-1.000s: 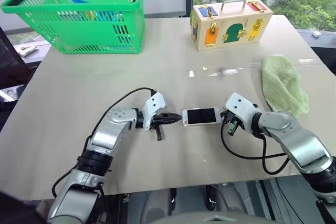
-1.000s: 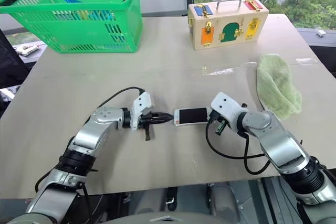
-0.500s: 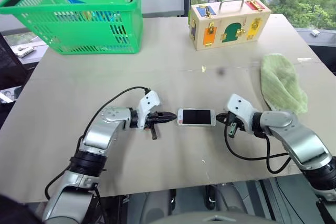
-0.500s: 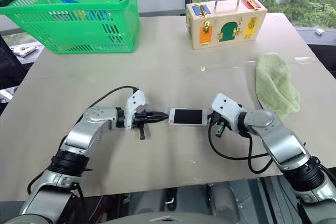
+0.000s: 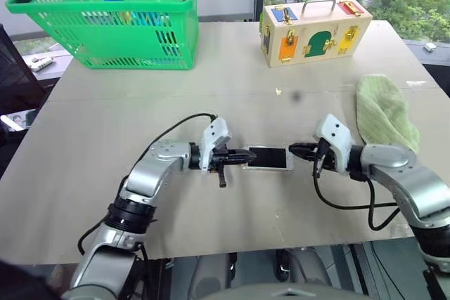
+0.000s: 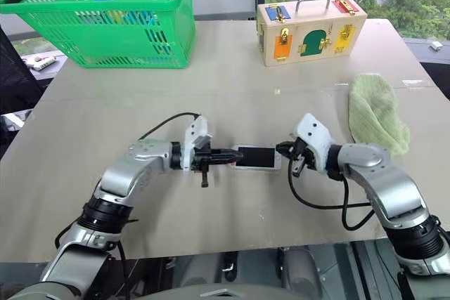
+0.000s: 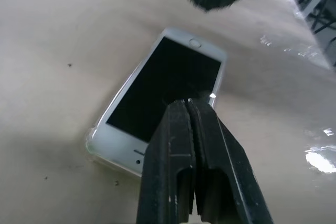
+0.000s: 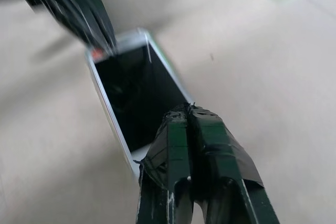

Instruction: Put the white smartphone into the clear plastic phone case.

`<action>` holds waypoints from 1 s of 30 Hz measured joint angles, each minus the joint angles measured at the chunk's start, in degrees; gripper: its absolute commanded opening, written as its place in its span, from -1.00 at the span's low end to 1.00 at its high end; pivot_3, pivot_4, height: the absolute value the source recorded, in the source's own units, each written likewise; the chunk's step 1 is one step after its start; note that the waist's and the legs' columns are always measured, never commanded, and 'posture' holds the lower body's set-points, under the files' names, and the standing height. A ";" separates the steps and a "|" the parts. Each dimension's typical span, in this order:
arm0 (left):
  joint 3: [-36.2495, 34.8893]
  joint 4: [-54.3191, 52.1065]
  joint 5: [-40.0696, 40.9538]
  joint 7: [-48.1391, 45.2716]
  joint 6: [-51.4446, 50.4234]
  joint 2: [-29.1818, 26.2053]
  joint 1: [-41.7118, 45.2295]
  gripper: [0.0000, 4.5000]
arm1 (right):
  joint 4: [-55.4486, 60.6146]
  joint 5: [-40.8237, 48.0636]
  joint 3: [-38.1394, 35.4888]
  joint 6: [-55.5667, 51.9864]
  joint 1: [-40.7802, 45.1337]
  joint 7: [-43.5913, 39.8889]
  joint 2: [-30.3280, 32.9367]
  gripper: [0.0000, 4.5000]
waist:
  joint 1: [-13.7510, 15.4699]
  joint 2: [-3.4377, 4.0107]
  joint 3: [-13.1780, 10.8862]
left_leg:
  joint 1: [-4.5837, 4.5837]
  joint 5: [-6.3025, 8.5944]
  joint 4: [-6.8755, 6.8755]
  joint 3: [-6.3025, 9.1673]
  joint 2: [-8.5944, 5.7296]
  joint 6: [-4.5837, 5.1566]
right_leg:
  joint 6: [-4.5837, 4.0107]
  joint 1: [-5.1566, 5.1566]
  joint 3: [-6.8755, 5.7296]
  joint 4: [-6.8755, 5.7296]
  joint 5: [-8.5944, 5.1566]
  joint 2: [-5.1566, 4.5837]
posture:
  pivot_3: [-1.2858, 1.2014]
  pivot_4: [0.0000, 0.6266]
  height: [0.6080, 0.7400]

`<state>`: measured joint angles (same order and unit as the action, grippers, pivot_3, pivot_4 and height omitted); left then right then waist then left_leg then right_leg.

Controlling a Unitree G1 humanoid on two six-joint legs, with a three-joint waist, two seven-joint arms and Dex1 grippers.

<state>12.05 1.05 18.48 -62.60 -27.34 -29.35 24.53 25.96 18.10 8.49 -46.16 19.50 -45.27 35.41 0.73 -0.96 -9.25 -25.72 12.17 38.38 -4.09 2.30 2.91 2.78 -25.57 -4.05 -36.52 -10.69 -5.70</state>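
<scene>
The white smartphone point(image 5: 268, 158) lies flat, dark screen up, on the tan table between my two grippers. A thin clear rim of the clear plastic phone case point(image 7: 97, 139) shows around the phone's edge, with the phone sitting in it. My left gripper point(image 5: 249, 154) is shut, and its tips are over the phone's left end, above the screen point(image 7: 168, 82). My right gripper point(image 5: 292, 149) is also shut and sits at the phone's right end, the end with the home button point(image 7: 195, 42). Neither gripper holds anything.
A green basket point(image 5: 112, 15) stands at the back left. A wooden lock box point(image 5: 316, 22) stands at the back right. A green cloth point(image 5: 385, 110) lies behind my right arm. The table's front edge point(image 5: 232, 244) runs close below both arms.
The camera has shifted. Both shut grippers have lifted a little, and the left tips now reach over the phone's left end instead of stopping beside it. The phone lies squarer to the table.
</scene>
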 measured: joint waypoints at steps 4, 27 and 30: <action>0.25 3.87 -2.06 0.23 4.91 0.18 -0.04 -0.98 | -3.99 -0.82 3.73 0.30 2.41 0.48 -2.07 -1.00 | 0.03 0.00 0.00 | 0.00 0.00 0.00 0.00 0.00 0.00 | -0.01 0.00 0.00 0.00 0.00 -0.01 | 0.03 -0.52 1.00; 0.34 2.16 -3.81 4.94 3.48 1.02 -2.70 -0.98 | -17.42 -8.93 18.07 0.37 12.11 -7.81 1.15 -1.00 | 0.09 -0.34 2.44 | 1.15 0.21 -0.13 0.08 0.30 -0.25 | -0.01 1.13 -0.23 0.37 -0.03 -0.24 | 0.03 -0.52 1.00; 0.41 2.15 -3.82 4.96 3.18 1.28 -2.70 -0.98 | -18.65 -9.64 18.28 1.03 12.29 -8.59 1.00 -1.00 | 0.14 -0.27 2.71 | 1.29 0.22 -0.14 0.12 0.30 -0.25 | -0.01 1.32 -0.31 0.45 -0.03 -0.26 | 0.03 -0.52 1.00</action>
<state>12.46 3.20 14.67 -57.64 -24.15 -28.07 21.83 7.31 8.46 26.77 -45.13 31.79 -53.85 36.41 0.86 -1.23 -6.54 -24.43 12.39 38.24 -3.97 2.60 2.66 2.77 -24.25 -4.36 -36.07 -10.71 -5.97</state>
